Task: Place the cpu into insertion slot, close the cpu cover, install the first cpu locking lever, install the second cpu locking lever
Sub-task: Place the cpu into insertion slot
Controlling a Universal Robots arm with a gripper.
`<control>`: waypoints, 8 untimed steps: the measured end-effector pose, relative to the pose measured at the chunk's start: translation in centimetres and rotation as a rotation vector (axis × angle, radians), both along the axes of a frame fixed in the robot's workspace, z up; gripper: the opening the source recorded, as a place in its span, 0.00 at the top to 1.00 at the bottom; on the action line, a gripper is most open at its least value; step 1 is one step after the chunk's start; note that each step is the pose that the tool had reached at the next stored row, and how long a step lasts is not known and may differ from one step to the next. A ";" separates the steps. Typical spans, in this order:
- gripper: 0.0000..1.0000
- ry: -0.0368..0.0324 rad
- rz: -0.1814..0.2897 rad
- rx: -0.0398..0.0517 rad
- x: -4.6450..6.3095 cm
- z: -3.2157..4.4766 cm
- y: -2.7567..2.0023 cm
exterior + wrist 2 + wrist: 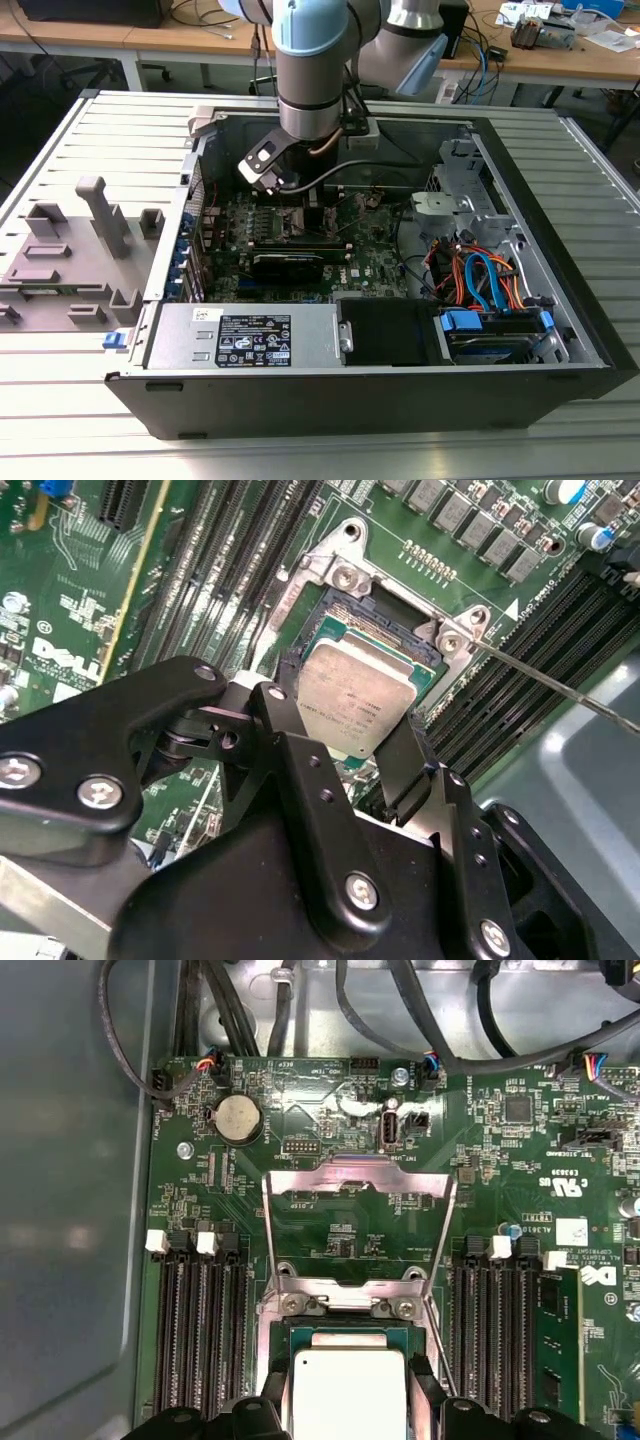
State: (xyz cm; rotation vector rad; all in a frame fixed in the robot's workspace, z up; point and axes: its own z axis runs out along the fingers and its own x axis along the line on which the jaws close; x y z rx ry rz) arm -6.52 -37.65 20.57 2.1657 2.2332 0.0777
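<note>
You have the gripper [345, 720] clamped on the cpu [362, 692], a finger on each of two opposite edges, chip over the insertion slot [375, 615]; seated or not, you cannot tell. Faint print on the chip's lid is too blurred to make out. The cpu cover [358, 1170] lies flipped open beyond the slot. A white label [250, 337], lower centre of the exterior view, carries small print. The gripper body hides the slot's near edge

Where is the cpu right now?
In both wrist views, the cpu sits in the gripper at the insertion slot, with the cpu cover open.
</note>
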 end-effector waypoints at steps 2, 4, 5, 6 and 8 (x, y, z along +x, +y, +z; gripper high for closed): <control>0.45 0.0001 -0.004 -0.0001 -0.1 -0.24 0.02; 0.45 0.0000 -0.013 -0.0010 -0.1 -0.40 0.02; 0.45 0.0002 -0.017 -0.0016 -0.1 -0.47 0.02; 0.45 0.0000 -0.017 -0.0016 -0.2 -0.52 0.02; 0.45 0.0002 -0.017 -0.0023 -0.2 -0.63 0.02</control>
